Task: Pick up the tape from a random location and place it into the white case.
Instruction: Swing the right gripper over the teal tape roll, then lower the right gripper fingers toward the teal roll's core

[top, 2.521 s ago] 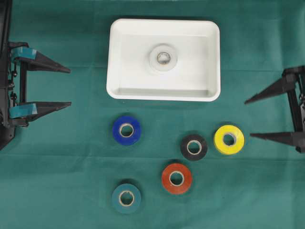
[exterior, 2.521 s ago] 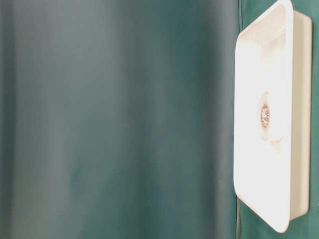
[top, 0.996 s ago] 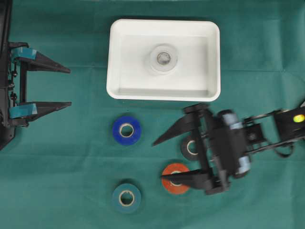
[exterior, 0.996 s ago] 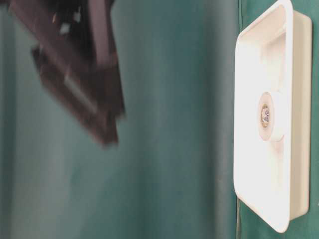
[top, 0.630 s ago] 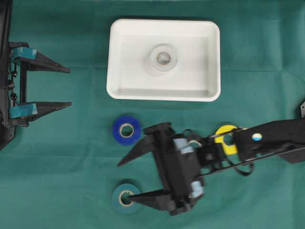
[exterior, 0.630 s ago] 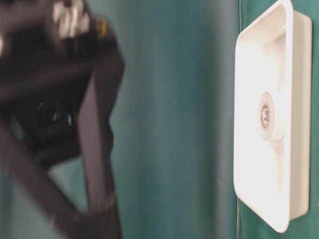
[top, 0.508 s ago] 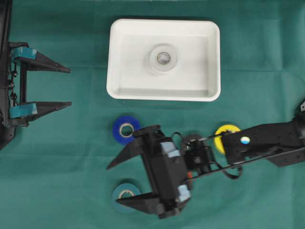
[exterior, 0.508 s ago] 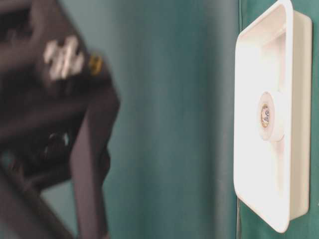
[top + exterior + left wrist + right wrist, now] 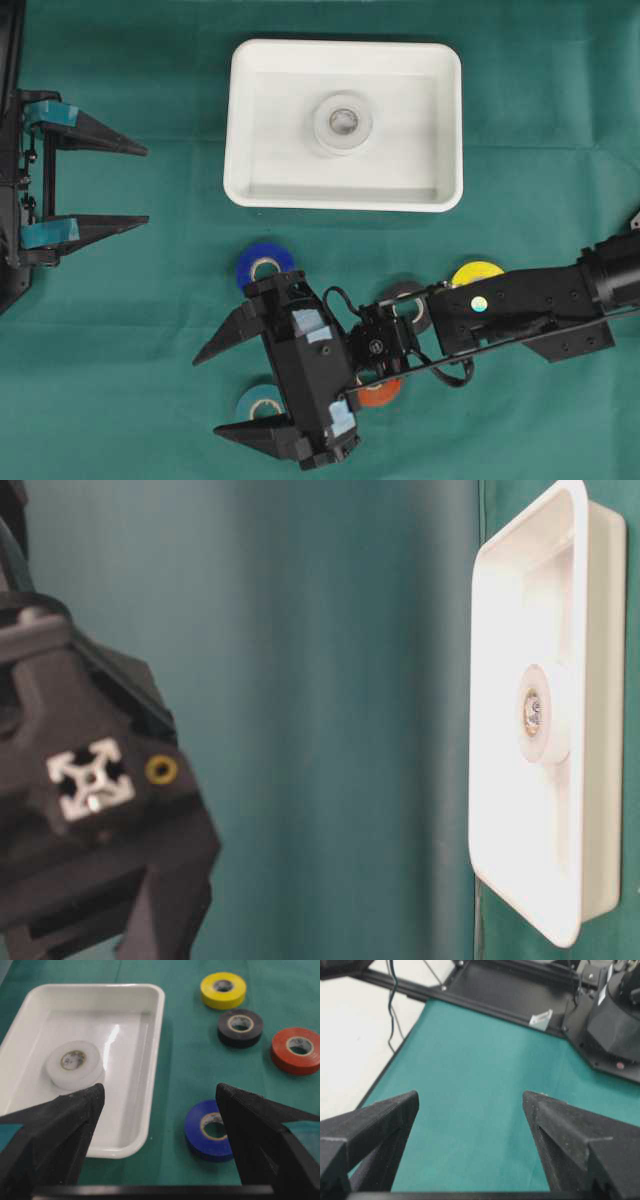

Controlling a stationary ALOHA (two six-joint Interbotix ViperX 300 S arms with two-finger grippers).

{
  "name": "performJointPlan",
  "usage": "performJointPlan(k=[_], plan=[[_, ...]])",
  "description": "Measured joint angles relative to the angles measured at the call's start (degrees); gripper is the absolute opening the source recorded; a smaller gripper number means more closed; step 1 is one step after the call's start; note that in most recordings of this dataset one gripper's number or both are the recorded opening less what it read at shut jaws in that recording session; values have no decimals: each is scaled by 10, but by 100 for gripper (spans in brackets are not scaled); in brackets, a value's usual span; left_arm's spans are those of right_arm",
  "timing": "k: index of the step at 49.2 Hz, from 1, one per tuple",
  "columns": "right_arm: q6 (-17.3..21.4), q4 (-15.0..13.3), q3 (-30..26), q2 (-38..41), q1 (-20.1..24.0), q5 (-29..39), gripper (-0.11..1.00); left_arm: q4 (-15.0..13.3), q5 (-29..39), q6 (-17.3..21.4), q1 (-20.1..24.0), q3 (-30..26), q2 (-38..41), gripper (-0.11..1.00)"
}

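Overhead view w/ right tool (image 9: 207,393) spread over teal tape (image 9: 257,401), left wrist cam lacks both, left tool (image 9: 148,184) spread.

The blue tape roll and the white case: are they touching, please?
Apart: the left wrist view shows green cloth between the blue tape roll and the white case.

A green cloth (image 9: 120,330) carries the white case (image 9: 243,120) and five loose tape rolls (image 9: 263,262).
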Motion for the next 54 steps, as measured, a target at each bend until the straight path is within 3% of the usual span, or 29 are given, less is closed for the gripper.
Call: performJointPlan(k=[10, 22, 34, 43, 54], plan=[[37, 0, -36, 18, -6, 99, 91, -1, 1, 0, 0, 0, -1, 98], [60, -5, -137, 69, -11, 309, 91, -1, 1, 0, 0, 0, -1, 98], [73, -12, -219, 107, -11, 461, 91, -1, 1, 0, 0, 0, -1, 98], [79, -12, -260, 126, -9, 528, 91, -1, 1, 0, 0, 0, -1, 98], [80, -12, -266, 128, -8, 538, 91, 0, 1, 0, 0, 0, -1, 98]])
